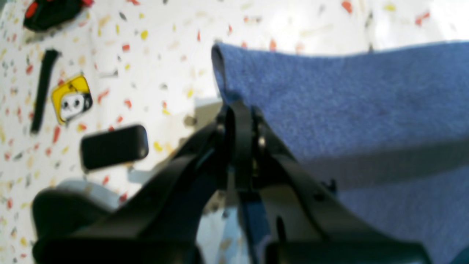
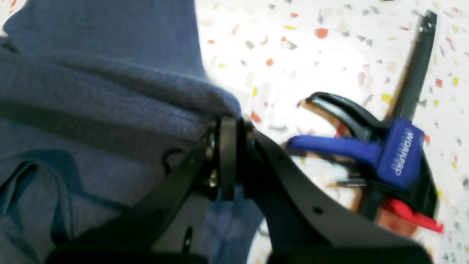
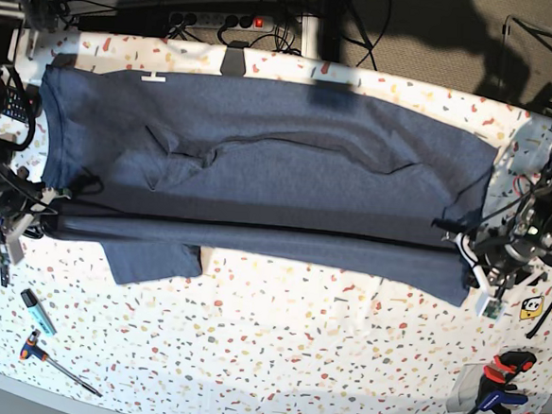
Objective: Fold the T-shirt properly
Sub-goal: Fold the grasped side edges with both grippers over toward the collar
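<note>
We hold the T-shirt (image 3: 260,159), spread across the speckled table (image 3: 294,360), pinched in both the left gripper (image 1: 238,106) and right gripper (image 2: 229,123), one lengthwise fold underway, the rest undone.

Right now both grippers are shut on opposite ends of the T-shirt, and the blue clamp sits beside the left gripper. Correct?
Nearly. Both grippers are shut on the T-shirt, but the blue clamp is beside the right gripper, as the right wrist view shows. The left wrist view shows a yellow sticker and a black block near the left gripper.
</note>
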{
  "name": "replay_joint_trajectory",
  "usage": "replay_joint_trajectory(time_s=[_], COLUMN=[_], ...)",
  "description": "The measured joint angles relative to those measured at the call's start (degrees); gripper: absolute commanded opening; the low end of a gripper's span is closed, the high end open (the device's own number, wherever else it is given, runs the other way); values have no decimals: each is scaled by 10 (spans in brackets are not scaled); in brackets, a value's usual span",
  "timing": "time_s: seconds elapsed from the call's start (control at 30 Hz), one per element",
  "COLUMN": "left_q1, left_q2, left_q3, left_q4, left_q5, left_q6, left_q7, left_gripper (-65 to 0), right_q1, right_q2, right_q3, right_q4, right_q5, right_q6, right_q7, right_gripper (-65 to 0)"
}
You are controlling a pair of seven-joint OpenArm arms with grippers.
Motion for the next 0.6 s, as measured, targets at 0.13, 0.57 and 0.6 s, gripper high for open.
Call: replay_joint_trajectory(time_s=[0.13,0.57,0.6], left_q1=[46,217,224], left_q2=[-1,4,10], left_q3=[-49,-219,-223], left_q4=[47,137,137], left_q5=[-9,-52,-52], left_q6=[2,-90,-91], left_q7=[9,40,40], left_gripper=[-650,-650,-650], right_q1=[-79,-244,-249], right_q2=[-12,-106,-110], right_q3=[71,226,230], right_q4=[80,227,228], right_q5=[0,-2,-2], right_q6=[0,9,15], right_q7=[-2,-9,-10], right_gripper=[-650,-650,-650])
